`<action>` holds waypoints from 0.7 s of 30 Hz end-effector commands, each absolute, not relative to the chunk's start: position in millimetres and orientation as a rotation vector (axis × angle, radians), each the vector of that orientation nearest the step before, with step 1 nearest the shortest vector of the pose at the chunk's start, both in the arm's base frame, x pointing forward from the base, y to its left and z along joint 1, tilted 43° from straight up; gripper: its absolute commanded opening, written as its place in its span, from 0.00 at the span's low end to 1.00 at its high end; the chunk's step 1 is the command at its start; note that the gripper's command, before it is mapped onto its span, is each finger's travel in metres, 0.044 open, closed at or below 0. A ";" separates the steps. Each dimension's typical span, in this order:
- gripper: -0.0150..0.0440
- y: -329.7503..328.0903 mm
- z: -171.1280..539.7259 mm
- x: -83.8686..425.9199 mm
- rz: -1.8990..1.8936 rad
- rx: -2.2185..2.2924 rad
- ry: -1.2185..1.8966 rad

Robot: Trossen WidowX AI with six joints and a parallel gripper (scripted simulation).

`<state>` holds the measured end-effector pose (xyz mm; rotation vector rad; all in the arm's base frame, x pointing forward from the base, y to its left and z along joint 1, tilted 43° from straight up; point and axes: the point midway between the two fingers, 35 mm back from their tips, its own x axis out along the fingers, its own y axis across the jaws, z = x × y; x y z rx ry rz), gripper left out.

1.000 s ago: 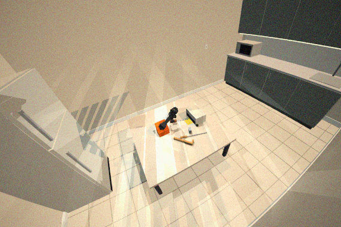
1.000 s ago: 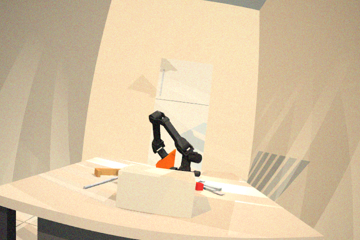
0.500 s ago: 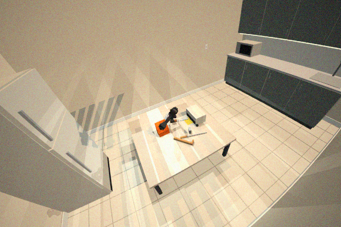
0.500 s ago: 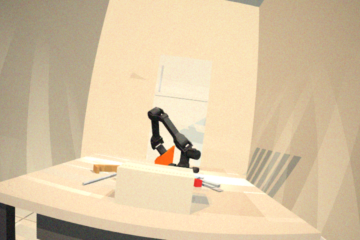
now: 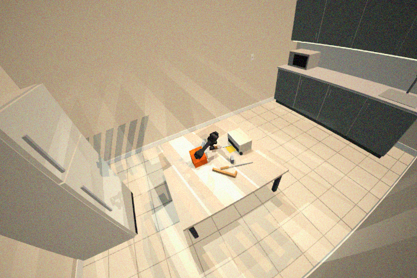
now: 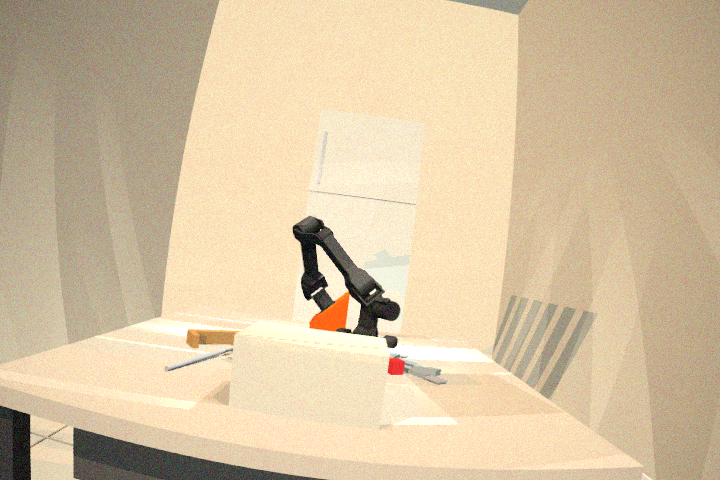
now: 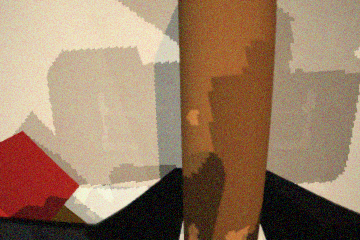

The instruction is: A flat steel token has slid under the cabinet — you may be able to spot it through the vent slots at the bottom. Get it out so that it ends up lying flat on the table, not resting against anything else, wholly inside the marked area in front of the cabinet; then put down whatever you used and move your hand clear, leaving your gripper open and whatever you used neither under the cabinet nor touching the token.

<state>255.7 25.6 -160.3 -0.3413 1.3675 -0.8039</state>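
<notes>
The pale cabinet (image 5: 243, 141) (image 6: 310, 379) stands on the table, its dark slotted front facing the arm. The yellow marked area (image 5: 230, 149) lies in front of it. I cannot make out the steel token in any view. My gripper (image 5: 214, 147) (image 7: 217, 177) is shut on the brown handle (image 7: 228, 100) of a thin tool, low over the table on the arm's side of the yellow area. The tool's thin rod (image 5: 223, 147) reaches from the handle toward the yellow area and the cabinet front. Its far tip is too small to tell. The cabinet hides the gripper in the exterior view.
A red block (image 6: 395, 366) (image 7: 28, 172) lies near the gripper, with grey pieces (image 6: 424, 371) beside it. A small grey block (image 5: 231, 160), a rod with a wooden handle (image 5: 224, 167) and an L-shaped wooden piece (image 5: 223, 172) lie to one side. An orange block (image 5: 198, 160) is at the arm's base.
</notes>
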 end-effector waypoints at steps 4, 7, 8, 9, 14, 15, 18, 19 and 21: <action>0.25 23.0 -157.8 268.8 -0.803 -0.339 1.368; 0.25 21.9 -156.9 273.6 -0.803 -0.339 1.367; 0.25 21.6 -156.5 275.2 -0.803 -0.339 1.367; 0.25 21.2 -156.2 276.8 -0.803 -0.339 1.367; 0.25 19.5 -154.7 284.2 -0.803 -0.339 1.367; 0.25 19.2 -154.4 285.7 -0.803 -0.339 1.367; 0.25 18.2 -153.5 290.2 -0.804 -0.339 1.367; 0.25 17.9 -153.1 291.7 -0.804 -0.339 1.367; 0.25 17.2 -152.6 294.5 -0.804 -0.339 1.366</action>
